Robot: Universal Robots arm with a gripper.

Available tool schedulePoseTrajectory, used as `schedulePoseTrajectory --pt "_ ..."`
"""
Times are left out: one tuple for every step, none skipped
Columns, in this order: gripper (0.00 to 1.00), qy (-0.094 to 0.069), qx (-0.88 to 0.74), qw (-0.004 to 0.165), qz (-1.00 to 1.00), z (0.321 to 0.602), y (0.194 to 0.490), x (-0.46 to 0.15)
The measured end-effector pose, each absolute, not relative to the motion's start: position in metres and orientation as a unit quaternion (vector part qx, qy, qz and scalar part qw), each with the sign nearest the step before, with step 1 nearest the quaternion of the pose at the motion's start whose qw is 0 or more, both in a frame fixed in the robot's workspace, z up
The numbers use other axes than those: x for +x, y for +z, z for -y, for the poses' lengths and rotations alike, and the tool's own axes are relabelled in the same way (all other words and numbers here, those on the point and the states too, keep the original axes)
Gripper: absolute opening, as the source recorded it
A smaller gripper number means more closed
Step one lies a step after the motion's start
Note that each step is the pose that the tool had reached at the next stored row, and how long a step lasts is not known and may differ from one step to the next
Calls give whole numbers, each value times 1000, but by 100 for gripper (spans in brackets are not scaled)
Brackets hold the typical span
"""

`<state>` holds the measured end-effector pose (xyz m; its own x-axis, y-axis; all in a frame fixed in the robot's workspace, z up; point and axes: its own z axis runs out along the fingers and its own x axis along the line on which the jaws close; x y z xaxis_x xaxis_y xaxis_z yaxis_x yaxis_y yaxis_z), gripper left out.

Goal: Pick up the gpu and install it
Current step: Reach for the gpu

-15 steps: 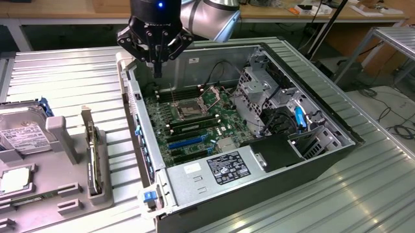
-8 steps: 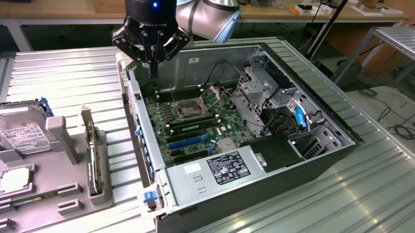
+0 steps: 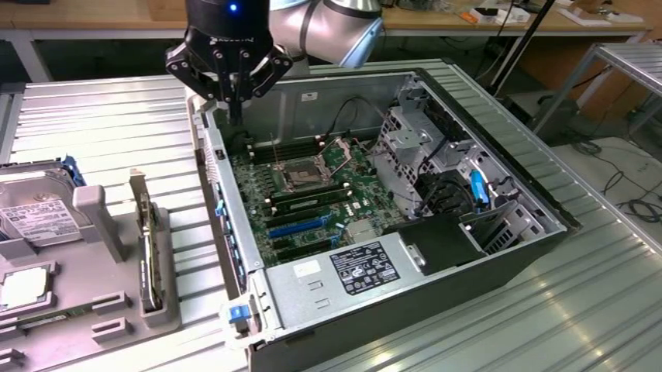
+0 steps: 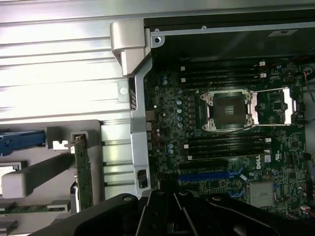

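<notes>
Closed fingers (image 3: 236, 99) by case (image 3: 435, 306); gpu (image 3: 151, 256) in rack (image 3: 91, 221)

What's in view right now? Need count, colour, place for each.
computer case: one, black and silver, side open, centre of the table
motherboard: one, green, inside the case
CPU socket: one, silver frame, on the motherboard
power supply: one, silver with a label, near end of the case
table: one, ribbed silver metal, under everything
tray: one, grey, at the exterior view's left of the case
gpu: one, green, standing on edge in a tray slot
hard drive: one, silver with white label, on the tray
arm: one, silver-grey, above the case
gripper: one, black, shut, empty, over the case's far corner
</notes>
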<state>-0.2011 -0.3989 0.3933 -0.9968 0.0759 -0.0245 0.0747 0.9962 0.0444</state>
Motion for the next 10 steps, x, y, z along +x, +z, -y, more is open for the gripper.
schedulePoseTrajectory --pt "11 22 38 13 -999 399 393 -202" --pt "11 22 38 13 -999 399 393 -203" --pt "11 22 38 13 -999 399 393 -204" --pt "11 22 38 13 -999 399 393 -205" --pt "11 22 38 13 -999 399 393 -207" --pt "11 22 38 13 -999 399 393 -208" --pt "11 22 38 13 -999 399 393 -210" --pt "11 22 38 13 -999 399 393 -211" --pt "11 22 38 13 -999 399 393 -212" --pt "11 22 38 13 -999 399 393 -213"
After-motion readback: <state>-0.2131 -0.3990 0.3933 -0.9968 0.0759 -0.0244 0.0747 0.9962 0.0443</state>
